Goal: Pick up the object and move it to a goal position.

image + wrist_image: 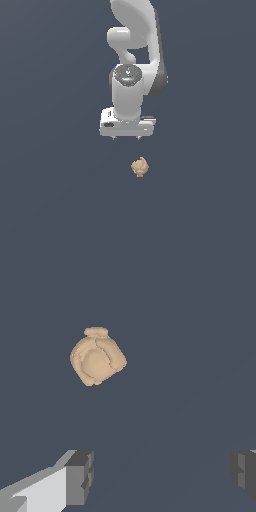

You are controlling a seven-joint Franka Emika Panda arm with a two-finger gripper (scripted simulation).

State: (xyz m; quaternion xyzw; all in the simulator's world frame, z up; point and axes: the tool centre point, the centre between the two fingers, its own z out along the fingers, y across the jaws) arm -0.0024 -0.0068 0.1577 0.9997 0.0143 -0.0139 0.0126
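In the exterior view, a white arm [135,60] is seen reaching down from the upper edge of the picture over a plain dark blue-grey floor [50,200], and its gripper [126,137] is carried at the lower end, with the broad white body of the hand turned toward the floor. Only 2 small dark finger stubs are shown beneath that body, so little can be read of the jaws from this side. Slightly toward the exterior view's right of the gripper, and lower in the picture, the object [140,167] is found: a small tan, lumpy figurine (far smaller than the hand above it), lying alone on the floor and clearly apart from the gripper. Whether the gripper hangs directly over it cannot be told from this view. In the wrist view, the object [97,357] is shown as a rounded, knobbly lump with a small collar-like knob on one side, resting on the same dark floor. The 2 fingers [77,478] are seen at the edge of that picture, set wide apart with nothing held between them, and the object is not touched by either finger.
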